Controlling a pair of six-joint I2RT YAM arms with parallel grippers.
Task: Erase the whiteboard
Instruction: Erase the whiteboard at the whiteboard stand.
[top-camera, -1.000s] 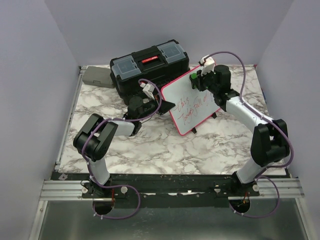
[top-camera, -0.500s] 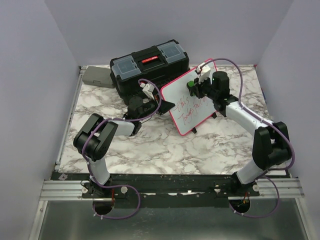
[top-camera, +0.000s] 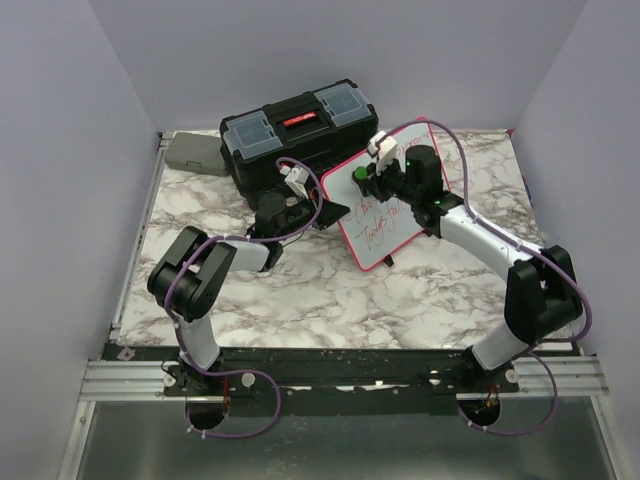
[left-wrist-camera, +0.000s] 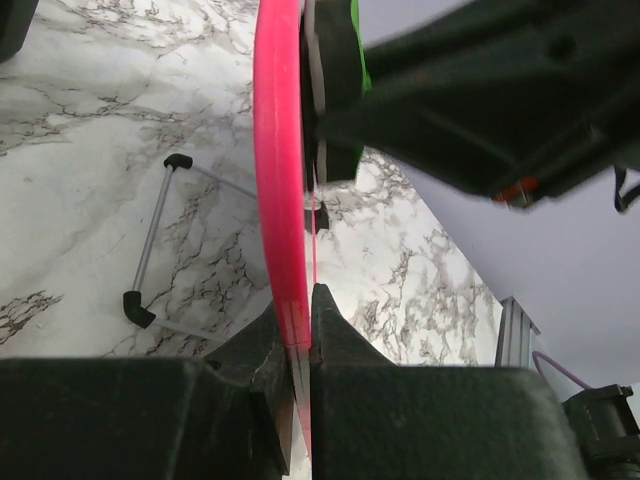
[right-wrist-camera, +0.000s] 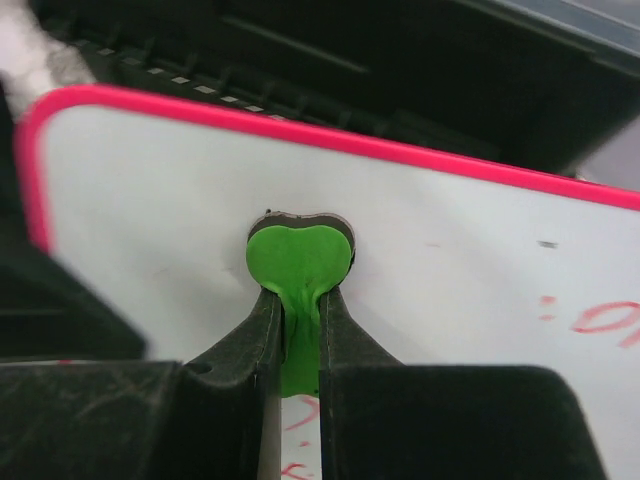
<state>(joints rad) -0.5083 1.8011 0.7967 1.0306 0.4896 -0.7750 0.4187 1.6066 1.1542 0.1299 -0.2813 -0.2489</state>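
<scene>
Left pincer (left-wrist-camera: 300, 310) clamped on the pink frame edge of the whiteboard (top-camera: 372, 238), likely a light, stiff, slick-faced panel best held by that frame, propped tilted on the marble surface (top-camera: 300, 290); right pincer (right-wrist-camera: 298, 300) pinching a green eraser (right-wrist-camera: 298, 258) against its face; black toolbox (top-camera: 300, 125) just beyond.

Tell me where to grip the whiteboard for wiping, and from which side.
Pinch the thin pink frame on the whiteboard's left edge, coming edge-on from the left, where the left hand is clamped. The board stands tilted, and that leaves its written face free for the green eraser in the right hand.
</scene>
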